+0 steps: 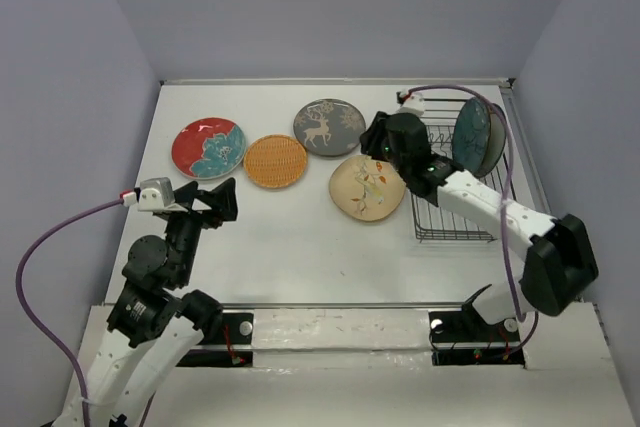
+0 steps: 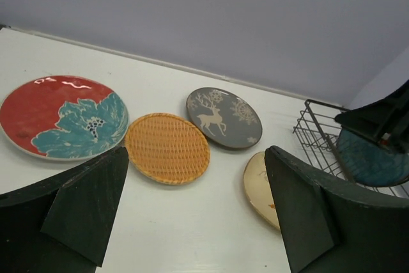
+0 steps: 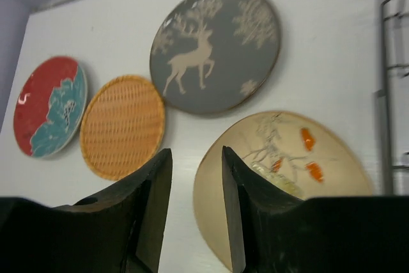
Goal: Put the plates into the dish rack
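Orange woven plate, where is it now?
Top view, left of centre: the orange plate lies between the red flower plate and the grey deer plate.

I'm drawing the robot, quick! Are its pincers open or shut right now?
Left pincer: wide open, empty.
Right pincer: slightly open, holding nothing.

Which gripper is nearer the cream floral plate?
Right. The right gripper hangs by the far edge of the cream floral plate; the left gripper is well away, to its left.
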Robot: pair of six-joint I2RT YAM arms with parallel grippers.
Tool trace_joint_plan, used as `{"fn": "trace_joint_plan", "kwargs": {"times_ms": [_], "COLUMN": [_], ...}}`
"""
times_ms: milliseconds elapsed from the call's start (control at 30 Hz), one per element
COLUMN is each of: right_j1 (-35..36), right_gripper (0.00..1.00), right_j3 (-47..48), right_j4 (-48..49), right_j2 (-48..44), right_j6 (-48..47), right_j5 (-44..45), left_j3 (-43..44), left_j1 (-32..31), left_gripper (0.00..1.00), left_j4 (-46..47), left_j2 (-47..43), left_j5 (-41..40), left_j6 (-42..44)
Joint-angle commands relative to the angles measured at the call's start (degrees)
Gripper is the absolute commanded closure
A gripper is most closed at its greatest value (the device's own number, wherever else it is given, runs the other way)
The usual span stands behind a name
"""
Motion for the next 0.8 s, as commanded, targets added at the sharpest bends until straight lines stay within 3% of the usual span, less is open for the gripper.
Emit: {"fn": "trace_joint_plan", "kwargs": {"times_ms": [0, 267, 767], "right_j1": [5.78, 9.91, 10.45], "right_gripper": [0.59, 0.52, 0.52], "right_j3": [0.76, 7.44, 17.37], "right_j4": [10.05, 17.78, 20.34], "right_j2": [11.52, 29.46, 46.8], "right_j6": [13.66, 25.0, 33.79], "right_j5": [-4.36, -8.49, -10.6], "left_j3": [0.3, 0.39, 0.13], "left_j1": [0.92, 1.89, 2.15], "left_gripper": [0.01, 0.01, 0.01], "left_j4": [1.51, 1.51, 2.39], "left_j2": [2.6, 5.15, 4.98], "left_j5": [-1.22, -0.35, 0.36], "left_j6": [-0.27, -0.01, 0.52]}}
